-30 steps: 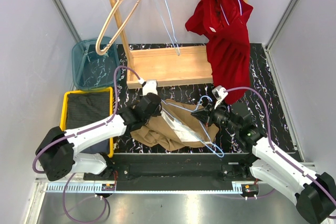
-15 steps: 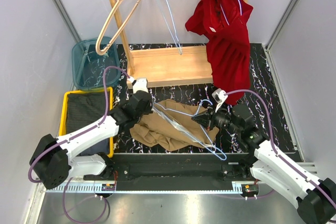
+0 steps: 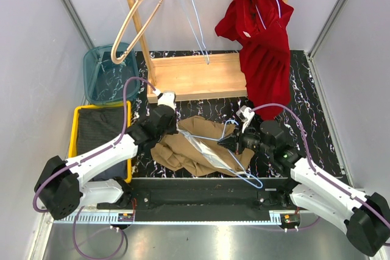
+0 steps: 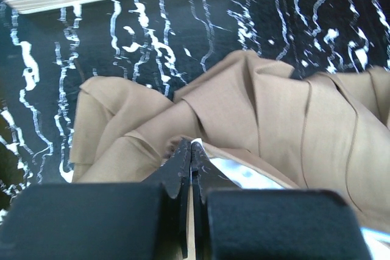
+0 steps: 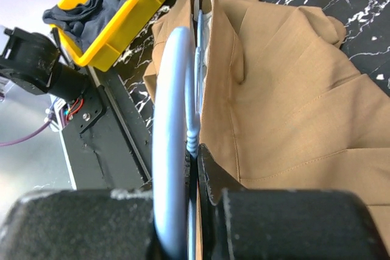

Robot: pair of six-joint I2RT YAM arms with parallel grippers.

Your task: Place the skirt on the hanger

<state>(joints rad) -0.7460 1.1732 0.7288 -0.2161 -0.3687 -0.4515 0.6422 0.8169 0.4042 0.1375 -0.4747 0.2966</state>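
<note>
The tan skirt point(image 3: 189, 144) lies crumpled on the black marbled table in front of the wooden rack base, with its pale lining showing. It also shows in the left wrist view point(image 4: 268, 108) and the right wrist view point(image 5: 286, 89). My left gripper point(image 3: 166, 133) point(image 4: 191, 153) is shut on the skirt's waistband edge at its left. My right gripper point(image 3: 234, 143) point(image 5: 196, 150) is shut on the neck of a light blue wire hanger point(image 3: 228, 156) point(image 5: 170, 126), whose frame lies across the skirt, one arm reaching into the opening.
A wooden rack base point(image 3: 195, 76) stands behind the skirt. On the rail hang a red garment point(image 3: 262, 35), a blue wire hanger point(image 3: 194, 16) and a wooden hanger point(image 3: 137, 19). A yellow bin point(image 3: 76, 127) of dark clothes and a teal basket point(image 3: 94, 77) are at the left.
My right gripper has moved left with the hanger, pushing it further across the skirt. My left gripper has shifted slightly back and left, still holding the waistband.
</note>
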